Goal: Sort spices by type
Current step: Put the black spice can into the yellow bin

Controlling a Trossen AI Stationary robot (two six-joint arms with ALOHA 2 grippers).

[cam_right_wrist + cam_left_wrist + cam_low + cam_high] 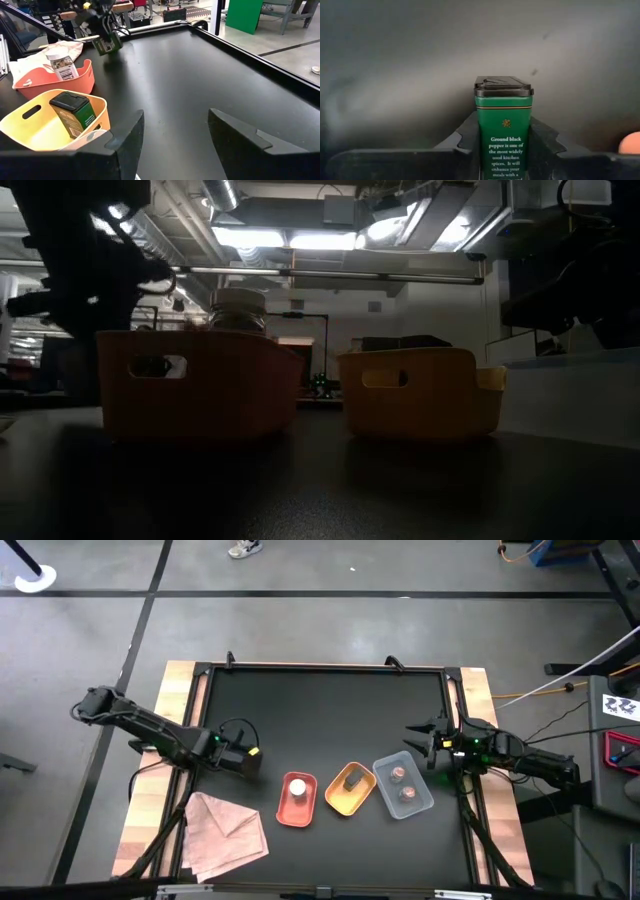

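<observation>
My left gripper [247, 762] is shut on a dark green pepper tin [504, 130], left of the trays; the right wrist view shows the same tin [106, 44] far off. The red tray [283, 810] holds the white-capped jar [297, 787]. A second dark green tin [353, 780] lies tilted in the yellow tray [340, 804]. Two pinkish-brown jars [402, 783] stand in the grey tray [420, 805]. My right gripper [424, 740] is open and holds nothing, near the table's right edge beside the grey tray. My left gripper pinches the green tin between its two fingers [546, 142], one on each side wall, below the black lid [503, 86]. In the right wrist view the fingers come from above and the tin's body [103, 47] hangs slightly tilted below them, seemingly just clear of the table.
A crumpled pink cloth [225, 830] lies at the near left corner. The three trays sit in a row around the table's middle, a little toward the near side. A raised black rim [320, 666] runs round the dark table top. Bare table lies beyond the trays, toward the far edge.
</observation>
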